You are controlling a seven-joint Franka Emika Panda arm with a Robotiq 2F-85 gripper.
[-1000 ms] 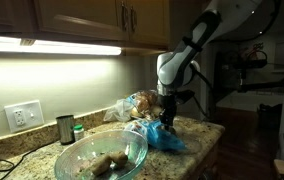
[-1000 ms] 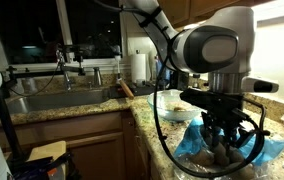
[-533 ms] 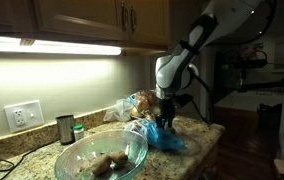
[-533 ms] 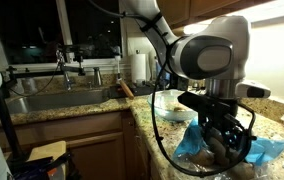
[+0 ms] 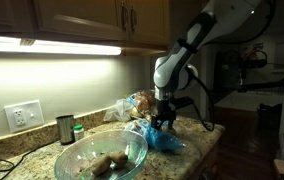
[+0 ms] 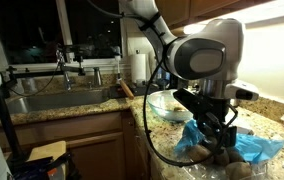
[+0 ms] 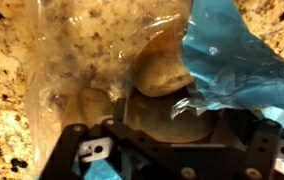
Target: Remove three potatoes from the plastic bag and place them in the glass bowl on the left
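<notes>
White arm [image 5: 189, 42], upper right of frame, dark joint bands; black gripper [image 6: 220, 140] below rounded grey-white wrist housing [image 6: 207, 55]; black cable [image 6: 147, 130] looping lower centre.

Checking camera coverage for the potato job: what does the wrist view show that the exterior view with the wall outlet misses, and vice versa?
Only the wrist view: a potato inside the plastic bag, seen through its clear part. Only the exterior view: the glass bowl with potatoes already in it, and the metal cup. Both: the bag's blue part, the granite counter and the gripper above the bag.
</notes>
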